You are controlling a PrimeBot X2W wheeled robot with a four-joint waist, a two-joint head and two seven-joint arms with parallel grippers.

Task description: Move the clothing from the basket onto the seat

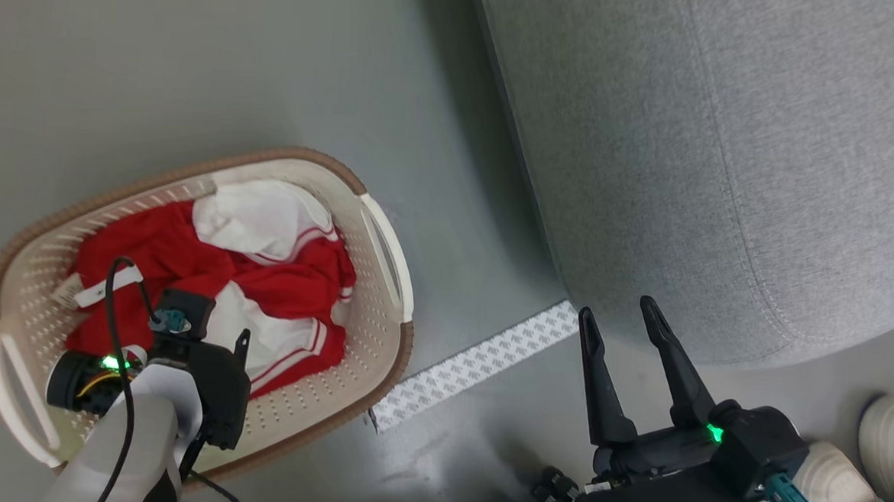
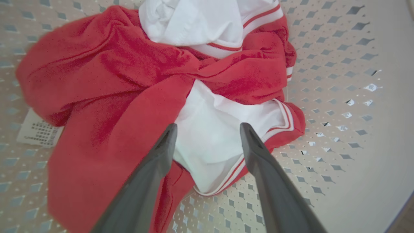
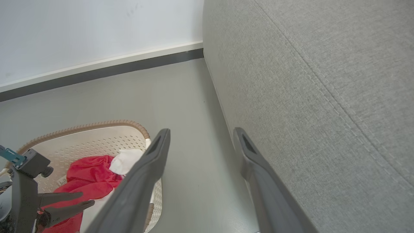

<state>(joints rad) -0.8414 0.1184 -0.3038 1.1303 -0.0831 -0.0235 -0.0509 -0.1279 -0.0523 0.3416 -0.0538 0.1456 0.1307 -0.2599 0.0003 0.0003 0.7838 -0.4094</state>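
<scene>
Clothing (image 1: pixel 179 256): bright red, white panels, thin white-and-red stripe trim.
Basket (image 1: pixel 381 332): cream-white, diamond perforations, brown woven rim band.
Seat (image 1: pixel 728 143): light grey weave.
Floor (image 1: pixel 197 54): plain grey-green.
Floor strip (image 1: pixel 479 364): white, repeating grey print.
Right pincer (image 1: pixel 618 310): black, green light.
Shoes (image 1: pixel 892 435): off-white.

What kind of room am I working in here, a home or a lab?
Probably an indoor living-room-style setup, perhaps staged: a grey sofa seat, a laundry basket of red clothing on a smooth grey floor, and a patterned tape strip that hints at a test space.
</scene>
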